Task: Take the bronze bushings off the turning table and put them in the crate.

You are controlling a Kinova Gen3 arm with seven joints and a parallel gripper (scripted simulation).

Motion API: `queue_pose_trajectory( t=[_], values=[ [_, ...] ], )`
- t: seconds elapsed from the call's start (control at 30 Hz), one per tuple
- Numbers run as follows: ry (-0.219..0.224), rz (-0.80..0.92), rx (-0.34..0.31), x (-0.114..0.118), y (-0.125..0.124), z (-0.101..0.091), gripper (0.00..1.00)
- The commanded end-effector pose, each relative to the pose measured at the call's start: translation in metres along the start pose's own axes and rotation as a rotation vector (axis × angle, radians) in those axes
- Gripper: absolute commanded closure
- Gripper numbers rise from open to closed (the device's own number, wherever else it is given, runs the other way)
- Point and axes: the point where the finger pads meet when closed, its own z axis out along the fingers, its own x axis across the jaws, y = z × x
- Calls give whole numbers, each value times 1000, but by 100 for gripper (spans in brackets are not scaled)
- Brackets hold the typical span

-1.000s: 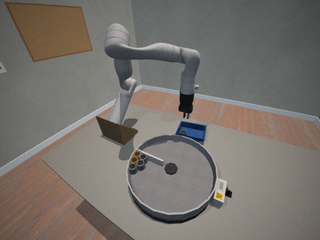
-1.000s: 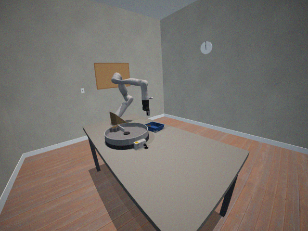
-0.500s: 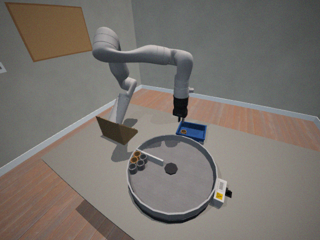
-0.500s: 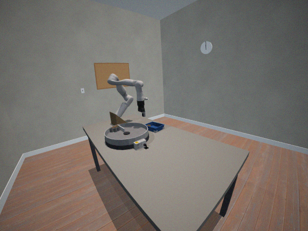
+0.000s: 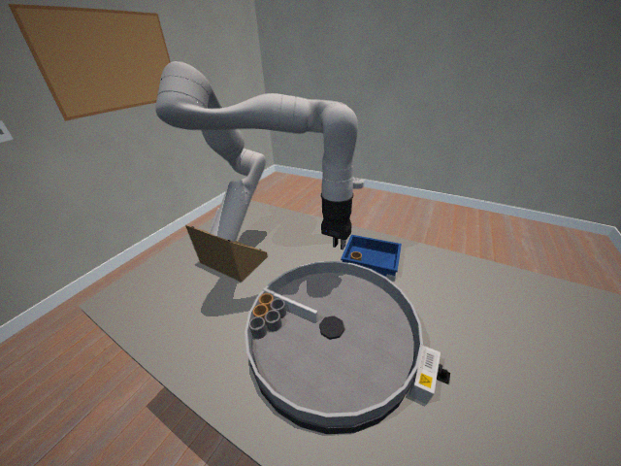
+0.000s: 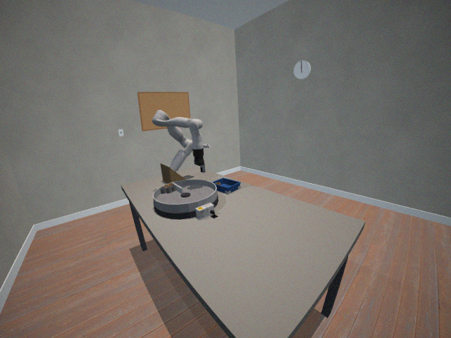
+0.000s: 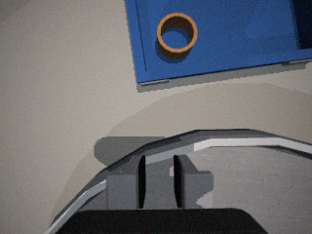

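Top view: the bushings on the turntable [image 5: 368, 366] [image 6: 182, 207] [image 7: 253, 180] overlap, so the lower walls of some are hidden; in the exterior view they merge into a small cluster behind the rim, hard to count. Wrist view: crate [image 5: 374, 254] [image 6: 227, 185] [image 7: 224, 39] cut off at the upper edge, turntable cut off at the bottom and right, its bushings out of frame. Arm foot partly hidden behind the brown panel [image 5: 220, 252] [image 6: 168, 174]. Tool [image 5: 339, 244] [image 6: 202, 168] [image 7: 159, 174]: partly open, a modest gap between the two fingers, nothing held; it hangs in the air, apart from crate and turntable. Count, bronze bushings: three in all. One [image 5: 356, 255] [image 6: 218, 183] [image 7: 159, 36] upright in the crate, near a corner; two on the turntable, the first [image 5: 266, 294] near the white bar [image 5: 301, 307] [image 6: 179, 188], the second [image 5: 254, 312] beside it. Count, steel bushings: three [image 5: 278, 314] [image 5: 274, 326] [image 5: 258, 333], all upright on the turntable, grouped with the bronze pair near the rim. One crate, one turntable, one bar, one dark hub [image 5: 331, 327] [image 6: 185, 194], one control box [image 5: 424, 376] [image 6: 205, 210] at the turntable's outer side.

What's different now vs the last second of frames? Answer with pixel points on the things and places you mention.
The gripper [image 5: 339, 246] [image 6: 202, 170] [image 7: 159, 174] moved left in both the top and exterior views, and lower in the top view, away from above the crate [image 5: 378, 256] [image 6: 232, 184] [image 7: 234, 34]. Nothing was taken hold of or let go. Unchanged: one bronze bushing [image 5: 356, 259] [image 6: 218, 183] [image 7: 176, 51] in the crate, two bronze and three steel on the turning table [image 5: 350, 371] [image 6: 200, 193] [image 7: 258, 180].
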Motion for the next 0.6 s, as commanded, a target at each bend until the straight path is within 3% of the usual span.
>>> queue_pose_trajectory(
  t=[0.0,0.03,0.2,0.57],
  values=[
    [3,2,0,0,1,-1,55],
    [3,2,0,0,1,-1,55],
    [2,1,0,-15,58,2,55],
    [2,1,0,-15,58,2,55]
  ],
)
